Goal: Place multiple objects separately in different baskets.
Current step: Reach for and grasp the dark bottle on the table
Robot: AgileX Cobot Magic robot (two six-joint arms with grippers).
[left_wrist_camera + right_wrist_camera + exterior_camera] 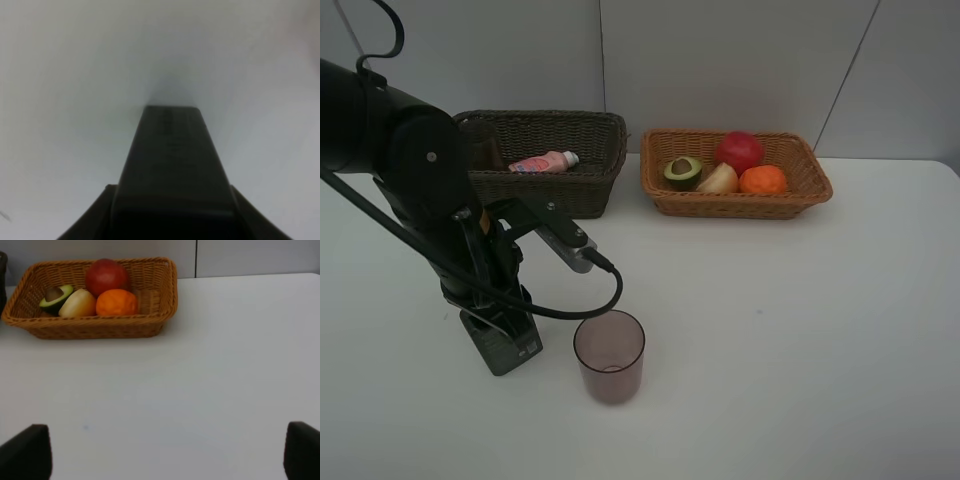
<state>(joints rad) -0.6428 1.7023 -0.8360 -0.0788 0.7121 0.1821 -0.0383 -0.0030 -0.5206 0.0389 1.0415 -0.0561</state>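
You worked at a plain white table [800, 330] against pale grey wall panels. The remaining loose item, a translucent brownish-pink cup [609, 356], stood upright near the front edge, mouth up and long axis vertical, with only a faint residue or reflection showing at its base. It looked like thin moulded plastic, so I judged it light, smooth enough to slip, easy to tip with a sideways nudge and likely to flex if squeezed hard. A moderate pinch across the upper wall, or one finger inside the rim and one outside, seemed the safest hold.

Your left hand [505, 345] pointed down at the table just beside the cup, on its left, apart from it. Its wrist view showed a dark box-shaped object held between the fingers, over the table. Your right hand [160, 455] hung with its fingertips wide apart and nothing between them.

At the back, the dark brown basket [590, 190] held the small pink bottle [545, 161] lying on its side. The light orange-tan basket [810, 195] held the avocado half [683, 172], peach-coloured fruit [719, 179], red apple [739, 151] and orange tangerine [763, 180].
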